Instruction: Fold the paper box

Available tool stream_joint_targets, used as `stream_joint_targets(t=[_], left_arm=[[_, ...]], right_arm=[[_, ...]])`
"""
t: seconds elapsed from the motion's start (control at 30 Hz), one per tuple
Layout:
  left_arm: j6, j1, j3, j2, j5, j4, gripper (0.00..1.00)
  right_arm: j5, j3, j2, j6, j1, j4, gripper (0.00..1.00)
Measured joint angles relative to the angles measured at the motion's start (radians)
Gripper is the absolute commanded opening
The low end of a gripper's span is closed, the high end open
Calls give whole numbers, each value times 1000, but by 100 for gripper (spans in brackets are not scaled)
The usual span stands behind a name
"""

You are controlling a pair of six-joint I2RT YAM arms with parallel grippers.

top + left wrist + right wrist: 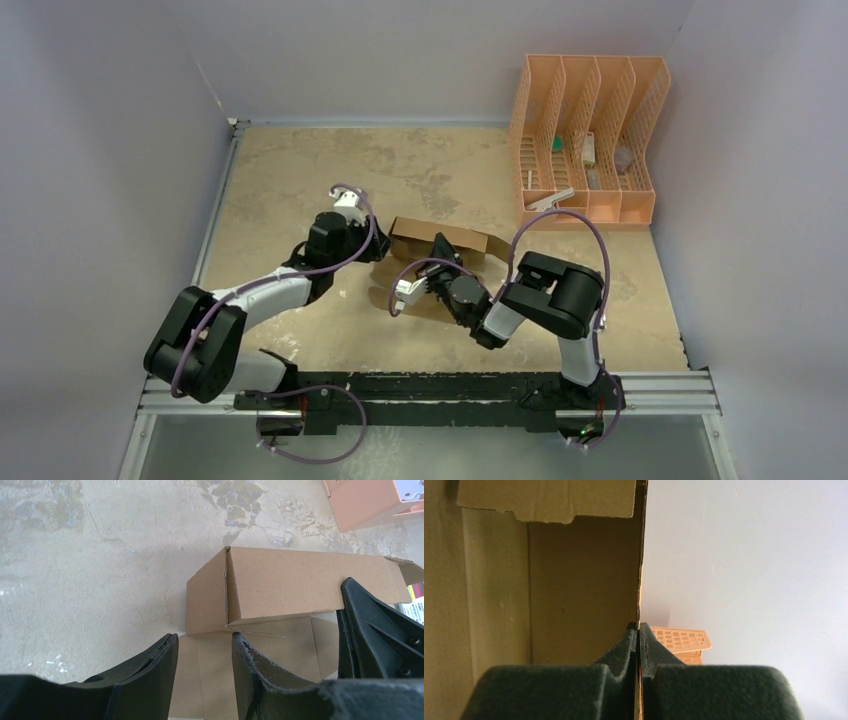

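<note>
The paper box (447,238) is brown cardboard, partly raised into a carton, at the middle of the table. In the left wrist view its upright walls (300,580) stand over a flat flap (210,675) lying on the table. My left gripper (202,642) is open, its fingers in the air at the box's left end, and it also shows in the top view (378,247). My right gripper (639,628) is shut on the edge of an upright box wall (579,580). It also shows in the top view (446,256) at the box's near side, and its finger (372,630) shows in the left wrist view.
An orange plastic file rack (587,140) stands at the back right and holds a few small items; it also shows in the right wrist view (681,640). A printed colourful pack (415,605) peeks in beside the box. Grey walls enclose the table.
</note>
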Motion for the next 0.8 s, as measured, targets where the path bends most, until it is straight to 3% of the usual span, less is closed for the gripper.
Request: stream_joint_targets(t=[0.8], left_arm=[[29, -79, -101, 130, -110, 348, 39]], right_arm=[[0, -14, -65, 52, 30, -117, 0]])
